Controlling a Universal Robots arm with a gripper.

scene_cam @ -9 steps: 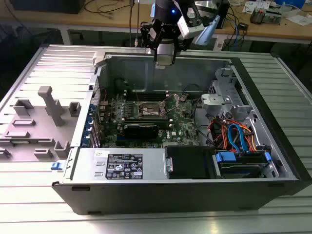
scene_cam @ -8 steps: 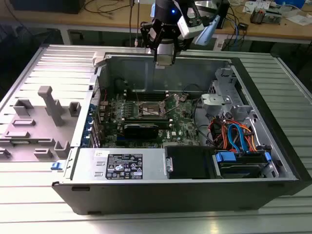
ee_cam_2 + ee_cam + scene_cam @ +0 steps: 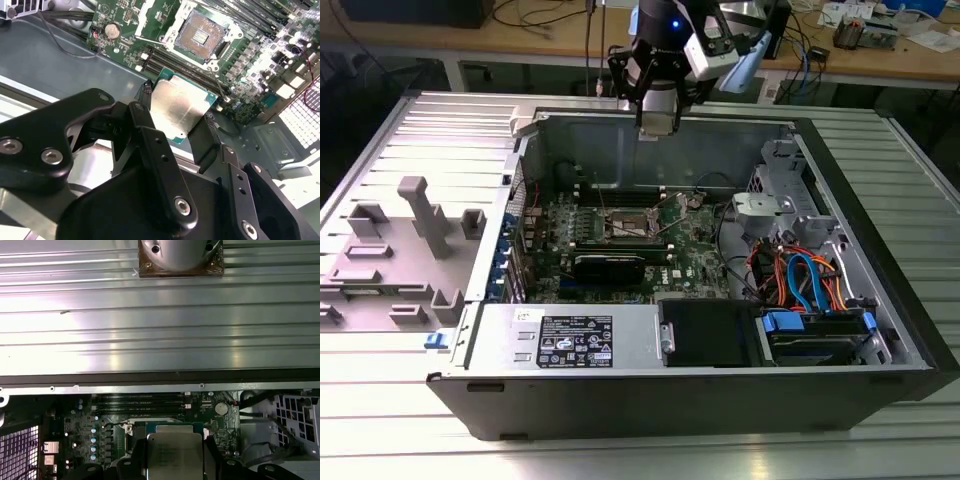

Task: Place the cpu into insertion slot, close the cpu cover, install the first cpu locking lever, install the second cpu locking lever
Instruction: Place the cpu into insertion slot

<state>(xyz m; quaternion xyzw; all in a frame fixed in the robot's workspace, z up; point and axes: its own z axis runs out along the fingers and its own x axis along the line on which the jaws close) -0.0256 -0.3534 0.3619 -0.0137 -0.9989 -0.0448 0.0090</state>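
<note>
Black tool pinches cpu edges; insertion slot open.

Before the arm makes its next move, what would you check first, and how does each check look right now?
1. The claw grips the cpu: ok, the chip sits between its fingers in both wrist views.
2. The insertion slot is empty: ok, bare contacts show in the second wrist view.
3. The cpu hangs over the slot: not ok, it seems. In the exterior view the claw is high, near the rear wall of the computer case.
4. The cpu cover is swung clear: cannot tell.
5. The locking levers are released: cannot tell.
</note>
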